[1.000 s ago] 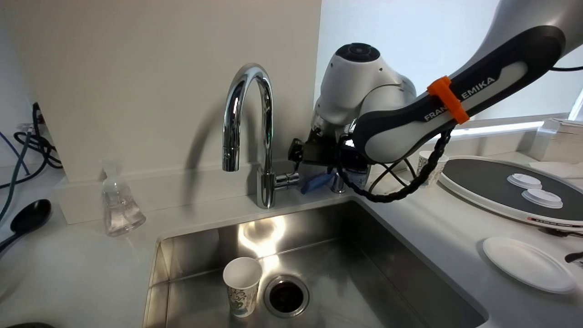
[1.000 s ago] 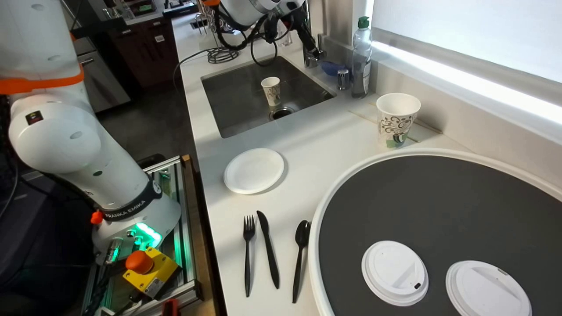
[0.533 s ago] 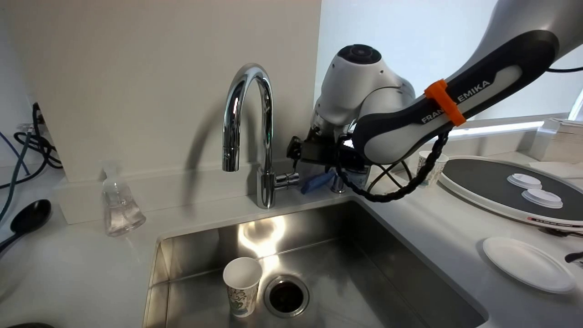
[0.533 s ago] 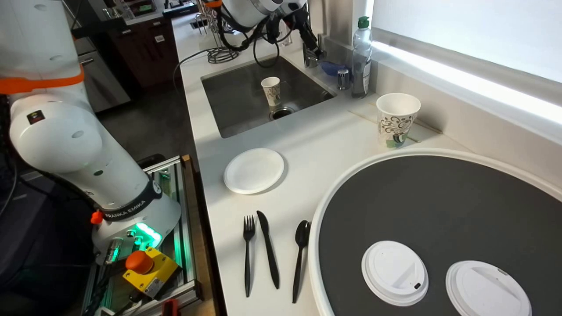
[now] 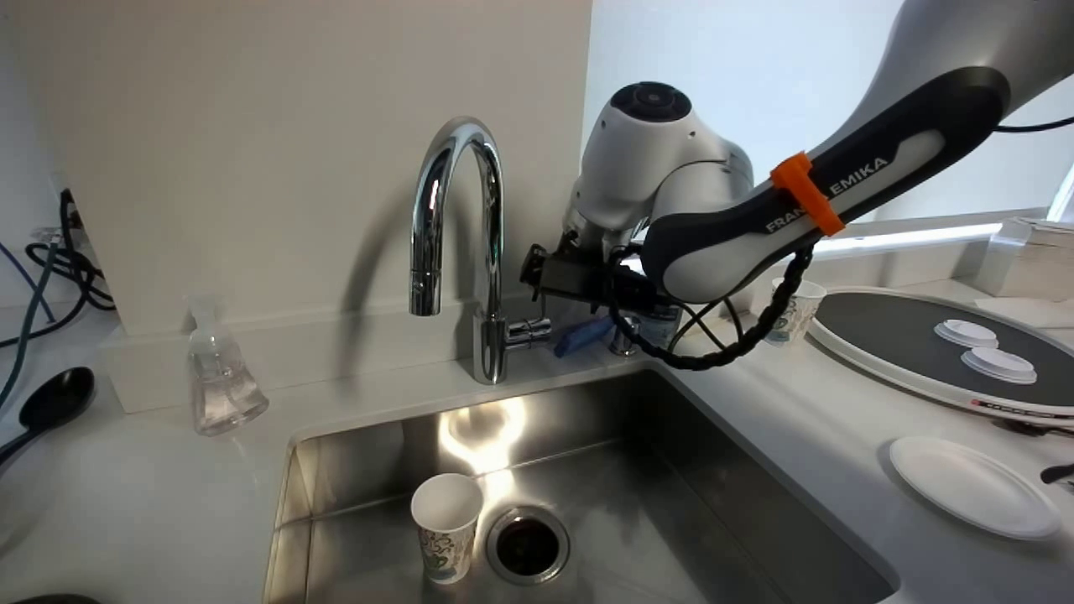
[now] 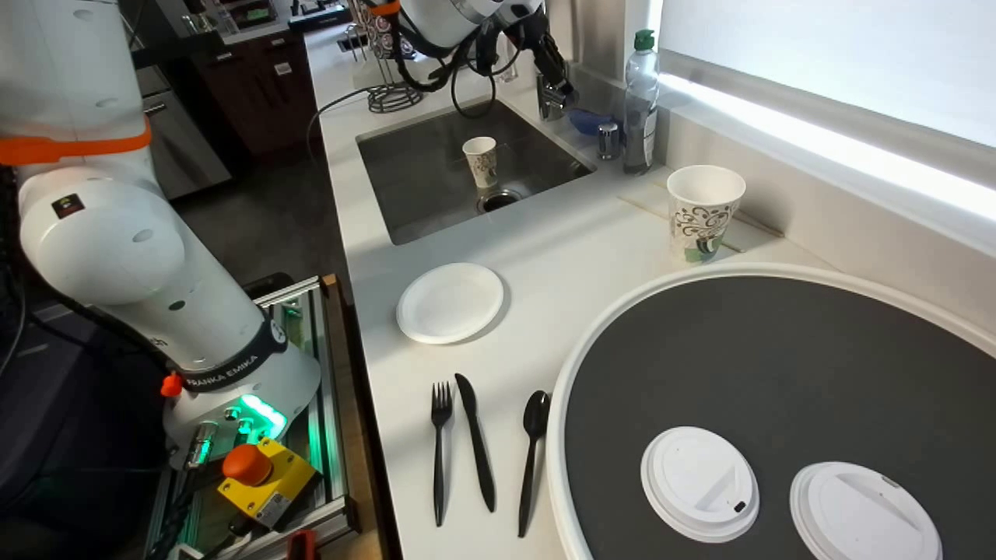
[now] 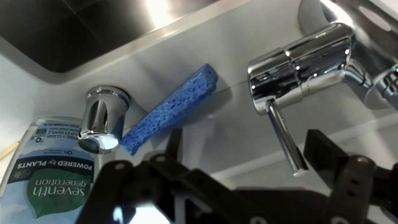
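We see the faucet lever (image 7: 284, 137), a slim polished chrome rod, projecting from a stout, mirror-bright handle barrel (image 7: 298, 68) beside the brushed-steel sink (image 5: 713, 478). In the wrist view it lies between the black fingers (image 7: 323, 154) of the end effector (image 7: 247, 144), which stand wide apart; contact we cannot determine. Nearby rests a blue sponge (image 7: 171, 109), pitted and block-shaped, then a short chrome cylinder (image 7: 104, 115) and a transparent plastic bottle (image 7: 56, 174), its inverted lettering legible to us in this view alone. An exterior view gives us the faucet's tall, hooked spout (image 5: 427, 243) entire; both exterior views show a patterned paper cup (image 5: 447, 537) standing in the sink, next to the round drain (image 5: 527, 545). On the smooth, pale bench (image 6: 545, 249), an exterior view resolves a black fork (image 6: 440, 420), with a knife (image 6: 476, 447) and spoon (image 6: 534, 424) alongside, and a matte white plate (image 6: 451, 303). Compared with the frame one second earlier, we find the white arm (image 5: 638, 159) slightly nearer the spout in an exterior view, while cup and plate keep their places.
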Available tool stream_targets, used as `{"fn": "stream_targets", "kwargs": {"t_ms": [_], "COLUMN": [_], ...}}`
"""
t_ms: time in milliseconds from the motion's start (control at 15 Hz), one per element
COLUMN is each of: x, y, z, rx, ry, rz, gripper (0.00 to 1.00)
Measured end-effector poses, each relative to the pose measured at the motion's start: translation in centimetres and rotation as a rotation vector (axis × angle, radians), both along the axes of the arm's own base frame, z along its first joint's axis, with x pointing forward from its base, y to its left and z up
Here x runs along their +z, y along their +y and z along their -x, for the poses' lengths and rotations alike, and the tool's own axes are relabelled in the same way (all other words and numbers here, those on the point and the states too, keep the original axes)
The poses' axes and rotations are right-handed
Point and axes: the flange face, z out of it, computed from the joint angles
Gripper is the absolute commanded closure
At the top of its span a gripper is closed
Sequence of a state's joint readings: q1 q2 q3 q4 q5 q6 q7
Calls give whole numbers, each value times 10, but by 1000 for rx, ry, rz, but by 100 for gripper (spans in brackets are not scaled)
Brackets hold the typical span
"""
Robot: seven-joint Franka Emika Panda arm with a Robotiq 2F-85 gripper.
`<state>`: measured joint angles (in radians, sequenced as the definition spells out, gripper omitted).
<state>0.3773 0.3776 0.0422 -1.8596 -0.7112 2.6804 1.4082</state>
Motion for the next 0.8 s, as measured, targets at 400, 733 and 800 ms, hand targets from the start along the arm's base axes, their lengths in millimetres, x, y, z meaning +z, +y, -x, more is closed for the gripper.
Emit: {"fn": "stream_targets", "kwargs": {"t_ms": [400, 733, 800], "x": [0, -2, -2], "y": [-4, -4, -4], "z": [-9, -9, -9], "rx": [-30, -38, -39], "ry": [-52, -68, -69], "rz": [23, 33, 34], "gripper": [0, 0, 0]}}
